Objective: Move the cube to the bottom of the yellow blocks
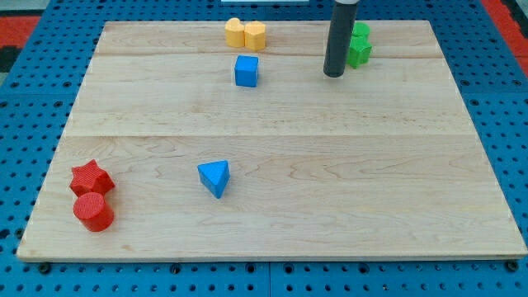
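A blue cube (246,71) sits near the view's top, just below two yellow blocks (245,35) that stand side by side at the board's top edge. A small gap separates the cube from them. My tip (333,74) is to the right of the cube, well apart from it, and just left of the green blocks (359,44). It touches no block.
A blue triangular block (214,177) lies left of the board's middle, lower down. A red star block (91,177) and a red cylinder (93,211) sit together at the bottom left. The wooden board (330,181) rests on a blue pegboard.
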`<state>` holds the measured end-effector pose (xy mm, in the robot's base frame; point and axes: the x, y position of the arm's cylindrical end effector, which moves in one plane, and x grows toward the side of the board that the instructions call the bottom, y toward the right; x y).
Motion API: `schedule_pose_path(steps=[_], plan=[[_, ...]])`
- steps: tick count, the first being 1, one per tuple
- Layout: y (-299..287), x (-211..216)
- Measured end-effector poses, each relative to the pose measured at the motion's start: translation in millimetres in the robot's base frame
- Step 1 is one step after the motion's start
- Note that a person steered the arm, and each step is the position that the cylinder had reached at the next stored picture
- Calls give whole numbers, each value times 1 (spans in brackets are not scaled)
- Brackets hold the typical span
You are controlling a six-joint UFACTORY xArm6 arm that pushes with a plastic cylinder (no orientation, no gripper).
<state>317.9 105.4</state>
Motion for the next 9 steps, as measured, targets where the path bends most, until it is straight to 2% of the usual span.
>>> schedule_pose_path(steps=[2, 3, 4, 6, 9], plan=[[-40, 1], [-42, -25], [-40, -27], [-43, 1], [-48, 1]])
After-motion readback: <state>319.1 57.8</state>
